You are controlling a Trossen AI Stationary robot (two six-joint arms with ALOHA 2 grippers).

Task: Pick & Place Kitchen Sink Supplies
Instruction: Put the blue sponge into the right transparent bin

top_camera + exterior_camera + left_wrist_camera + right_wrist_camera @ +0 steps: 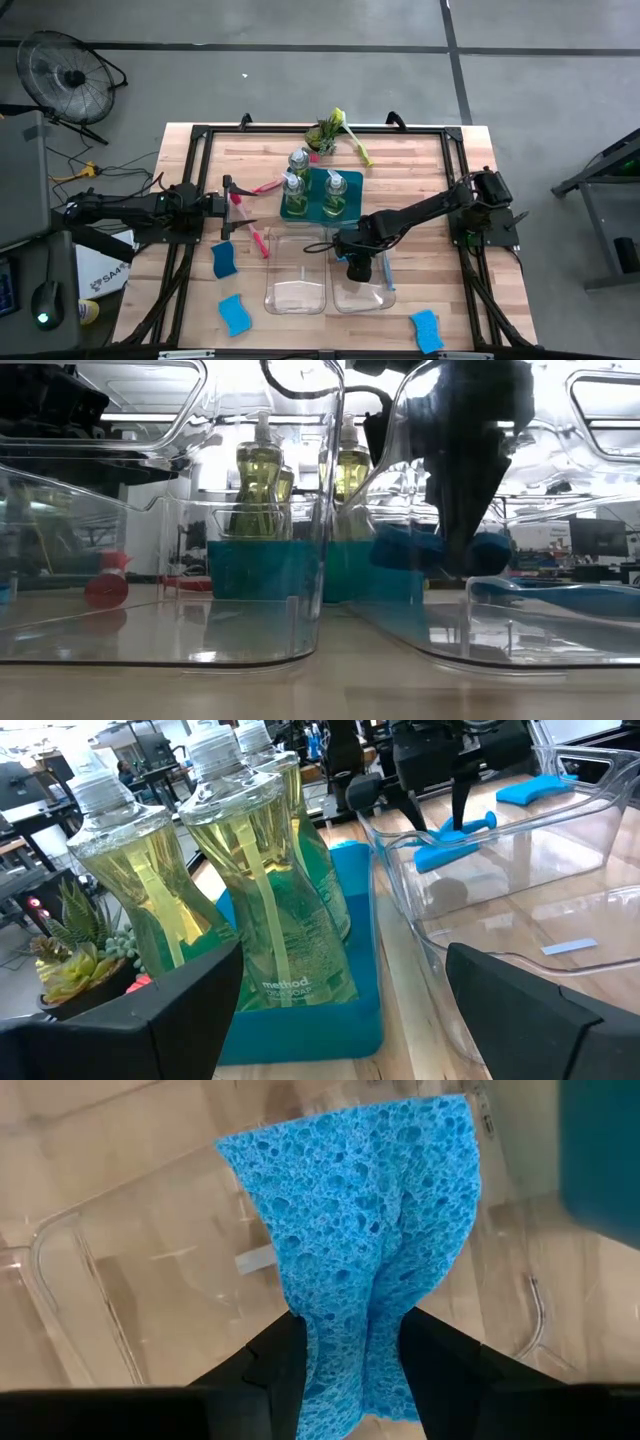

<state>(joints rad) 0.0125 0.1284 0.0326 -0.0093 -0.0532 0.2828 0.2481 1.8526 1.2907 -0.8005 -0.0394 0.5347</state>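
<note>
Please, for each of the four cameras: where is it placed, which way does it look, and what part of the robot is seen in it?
High view: above the table, looking down at a slant; both arms, left gripper, right gripper.
Low view: table height, looking level through the clear bins; the right gripper comes from above.
Left wrist view: on the left arm, facing the soap bottles; own open fingers.
Right wrist view: on the right arm, looking down; own fingers pinch a blue sponge.
Shared: high and left wrist views both show the teal tray.

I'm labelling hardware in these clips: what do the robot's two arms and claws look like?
Both arms are black, jointed and slim. The left claw has two flat black fingers with squared, blocky tips. The right claw has matching matte black fingers. No markings are readable.
</note>
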